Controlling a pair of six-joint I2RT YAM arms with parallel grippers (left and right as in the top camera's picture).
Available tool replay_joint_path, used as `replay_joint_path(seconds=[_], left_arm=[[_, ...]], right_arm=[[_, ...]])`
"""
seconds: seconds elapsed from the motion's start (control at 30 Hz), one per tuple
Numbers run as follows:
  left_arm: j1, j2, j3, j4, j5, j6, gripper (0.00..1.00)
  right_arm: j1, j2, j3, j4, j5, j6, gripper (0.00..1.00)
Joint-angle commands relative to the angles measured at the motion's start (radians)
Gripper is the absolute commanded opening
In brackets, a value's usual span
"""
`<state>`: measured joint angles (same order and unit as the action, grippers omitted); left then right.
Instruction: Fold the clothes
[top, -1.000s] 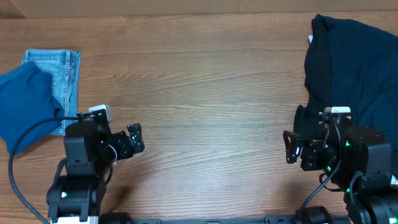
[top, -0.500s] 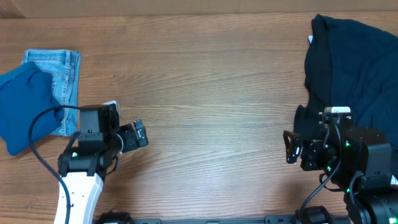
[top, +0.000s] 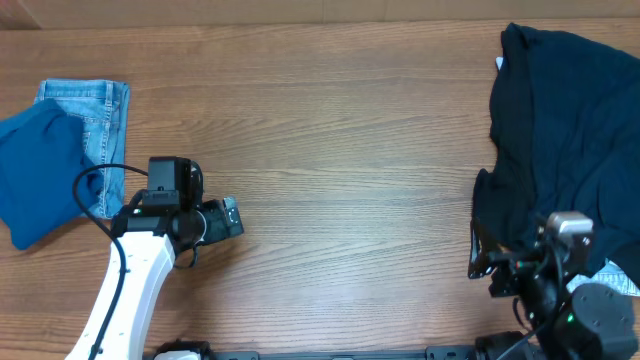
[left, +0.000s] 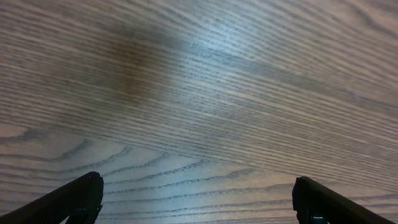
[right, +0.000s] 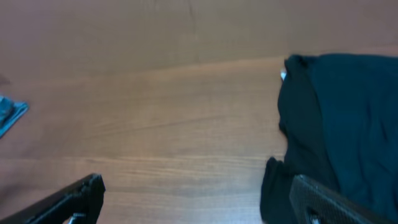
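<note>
At the left end of the desk (top: 340, 120), the mid-blue top (top: 35, 175) lies partly over the light-blue jeans (top: 100, 115). At the right end, the dark navy garment (top: 570, 130) lies in a heap. The left claw (top: 235, 218) hovers over bare wood just right of the jeans, jaws spread wide and empty. The right claw (top: 478, 252), equally wide and empty, sits beside the navy garment's lower left edge.

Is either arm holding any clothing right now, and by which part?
Nothing is held. The left gripper is open over the bare table; the right gripper is open and empty beside the navy garment.
</note>
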<state>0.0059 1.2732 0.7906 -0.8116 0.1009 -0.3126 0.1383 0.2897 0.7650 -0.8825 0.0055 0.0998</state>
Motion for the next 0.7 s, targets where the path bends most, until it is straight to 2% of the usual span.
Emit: replay_joint_path(seconds=[0.0, 0.13, 0.5, 0.57, 0.67], left_arm=[[-0.006, 0.032, -0.011, 0.001, 0.000, -0.010, 1.00], [-0.006, 0.047, -0.011, 0.001, 0.000, -0.010, 1.00], [-0.006, 0.048, -0.011, 0.001, 0.000, -0.010, 1.00], [-0.006, 0.048, -0.011, 0.001, 0.000, -0.010, 1.00], [-0.006, 0.048, -0.011, 0.001, 0.000, -0.010, 1.00]], right_arm=[[-0.001, -0.151, -0.174, 0.116, -0.007, -0.002, 1.00], [-0.001, -0.281, -0.334, 0.282, -0.009, -0.002, 1.00], [-0.001, -0.287, -0.719, 0.890, 0.019, -0.027, 1.00], [-0.001, -0.287, -0.759, 0.902, 0.020, -0.018, 1.00], [0.003, -0.287, -0.757, 0.801, 0.009, -0.018, 1.00]])
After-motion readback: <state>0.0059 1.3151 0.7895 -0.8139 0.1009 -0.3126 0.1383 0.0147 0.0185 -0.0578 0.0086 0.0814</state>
